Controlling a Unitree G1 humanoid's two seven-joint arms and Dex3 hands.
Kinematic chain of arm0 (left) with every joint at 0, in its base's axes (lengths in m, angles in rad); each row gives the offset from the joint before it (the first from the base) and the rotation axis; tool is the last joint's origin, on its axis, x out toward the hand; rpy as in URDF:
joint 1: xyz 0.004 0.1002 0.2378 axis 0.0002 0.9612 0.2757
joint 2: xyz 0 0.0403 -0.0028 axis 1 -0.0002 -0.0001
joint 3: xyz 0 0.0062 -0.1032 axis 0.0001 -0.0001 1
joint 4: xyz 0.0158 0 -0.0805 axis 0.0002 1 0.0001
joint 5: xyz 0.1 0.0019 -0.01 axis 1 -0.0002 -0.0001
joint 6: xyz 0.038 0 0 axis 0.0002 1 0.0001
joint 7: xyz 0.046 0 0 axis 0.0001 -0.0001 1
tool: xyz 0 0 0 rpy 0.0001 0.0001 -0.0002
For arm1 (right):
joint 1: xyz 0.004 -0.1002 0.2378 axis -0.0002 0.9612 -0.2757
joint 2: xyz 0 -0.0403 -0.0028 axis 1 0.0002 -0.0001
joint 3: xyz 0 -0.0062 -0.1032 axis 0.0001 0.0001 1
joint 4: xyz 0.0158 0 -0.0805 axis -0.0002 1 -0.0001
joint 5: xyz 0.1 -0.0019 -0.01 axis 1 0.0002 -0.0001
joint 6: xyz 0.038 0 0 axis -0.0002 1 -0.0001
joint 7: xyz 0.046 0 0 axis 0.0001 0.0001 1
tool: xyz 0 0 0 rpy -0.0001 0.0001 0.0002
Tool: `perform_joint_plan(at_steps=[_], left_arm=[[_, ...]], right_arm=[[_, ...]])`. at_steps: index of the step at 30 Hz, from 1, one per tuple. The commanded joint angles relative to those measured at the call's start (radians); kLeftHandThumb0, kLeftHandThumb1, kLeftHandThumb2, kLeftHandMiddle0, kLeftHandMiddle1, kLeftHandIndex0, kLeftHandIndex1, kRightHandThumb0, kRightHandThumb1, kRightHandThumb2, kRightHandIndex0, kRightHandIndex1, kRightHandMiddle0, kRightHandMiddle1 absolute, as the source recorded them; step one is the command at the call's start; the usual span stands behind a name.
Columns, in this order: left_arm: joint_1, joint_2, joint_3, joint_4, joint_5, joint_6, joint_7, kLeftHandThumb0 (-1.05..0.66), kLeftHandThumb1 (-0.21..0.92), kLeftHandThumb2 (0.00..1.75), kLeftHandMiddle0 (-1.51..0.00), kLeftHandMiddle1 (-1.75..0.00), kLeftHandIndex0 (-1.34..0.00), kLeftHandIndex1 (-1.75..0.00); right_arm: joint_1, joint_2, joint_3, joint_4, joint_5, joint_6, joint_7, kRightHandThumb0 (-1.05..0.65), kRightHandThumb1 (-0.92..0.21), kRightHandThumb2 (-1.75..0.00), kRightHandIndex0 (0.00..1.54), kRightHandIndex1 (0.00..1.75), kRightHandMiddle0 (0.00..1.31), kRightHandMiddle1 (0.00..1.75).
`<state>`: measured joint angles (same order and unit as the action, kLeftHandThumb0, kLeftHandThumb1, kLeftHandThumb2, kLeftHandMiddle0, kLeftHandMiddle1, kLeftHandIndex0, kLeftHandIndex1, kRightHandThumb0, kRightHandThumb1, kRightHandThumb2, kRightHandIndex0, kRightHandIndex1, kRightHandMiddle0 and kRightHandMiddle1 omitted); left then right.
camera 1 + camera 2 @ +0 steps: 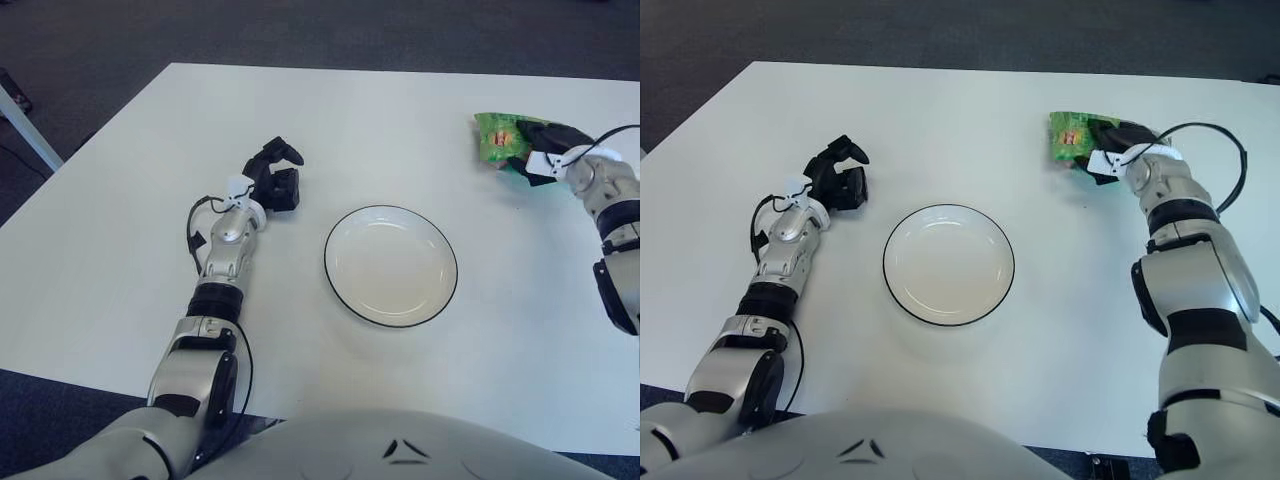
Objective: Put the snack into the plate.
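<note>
Green and glossy, the snack bag (1072,138) sits in the upper right of the frame, well apart from the plate (949,264) that occupies the middle of the white table (120,180). The right hand (1110,150) is on the bag, its dark fingers (548,135) draped over the bag's right half and spread wide, so the hand is open, not closed on the packet; the bag's left end, with its printed label, sticks out past the fingers toward the centre of the picture. Whether the bag is lifted or flat on the table cannot be told from these views. From that hand the silver forearm (1185,240) runs down the right edge of the frame, with a black cable (1225,150) looping beside the wrist. The plate is round, white, with a thin dark rim, and nothing lies in it; it is upright on the tabletop, nearer the lower middle of the frame than the bag is. The left hand (275,180) shows to the left of the plate, near it but not touching it, with its black fingers (285,152) bent inward and nothing between them. Its arm (215,290) stretches from the lower left corner up toward the centre. Dark carpet (300,30) fills the top of the frame beyond the table's far edge.
</note>
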<state>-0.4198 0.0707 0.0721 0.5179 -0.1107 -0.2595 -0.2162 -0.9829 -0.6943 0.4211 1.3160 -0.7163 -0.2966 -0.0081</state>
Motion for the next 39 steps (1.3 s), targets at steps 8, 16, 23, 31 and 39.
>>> perform_joint_plan(at_steps=[8,16,23,31,39], left_arm=[[0.104,-0.012,-0.005,0.010,0.002,0.009,-0.002,-0.44,0.44,1.16,-1.08,-1.75,-0.51,-1.75],[0.107,-0.017,-0.009,0.005,0.007,0.003,0.009,-0.44,0.44,1.16,-1.11,-1.75,-0.51,-1.75],[0.106,-0.020,-0.013,0.006,0.013,0.003,0.017,-0.44,0.44,1.17,-1.11,-1.75,-0.52,-1.75],[0.102,-0.021,-0.016,0.005,0.014,0.014,0.025,-0.44,0.44,1.17,-1.09,-1.75,-0.52,-1.75],[0.086,-0.018,-0.017,0.023,0.010,0.016,0.020,-0.43,0.45,1.15,-1.09,-1.75,-0.50,-1.75]], right_arm=[[0.055,0.013,-0.004,0.008,0.039,0.004,0.032,-1.04,-0.92,-1.19,0.00,0.00,0.00,0.49],[0.082,0.001,-0.003,-0.001,0.053,-0.005,0.027,-1.01,-0.92,-1.14,0.00,0.00,0.00,0.53],[0.114,-0.037,0.010,-0.055,0.055,-0.054,0.030,-0.98,-0.92,-1.08,0.00,0.00,0.00,0.50],[0.232,-0.133,-0.023,-0.259,0.103,-0.152,0.077,-0.94,-0.92,-1.02,0.00,0.00,0.00,0.47],[0.523,-0.286,-0.184,-0.936,0.234,0.063,0.344,-0.85,-0.92,-0.93,0.01,0.01,0.00,0.52]])
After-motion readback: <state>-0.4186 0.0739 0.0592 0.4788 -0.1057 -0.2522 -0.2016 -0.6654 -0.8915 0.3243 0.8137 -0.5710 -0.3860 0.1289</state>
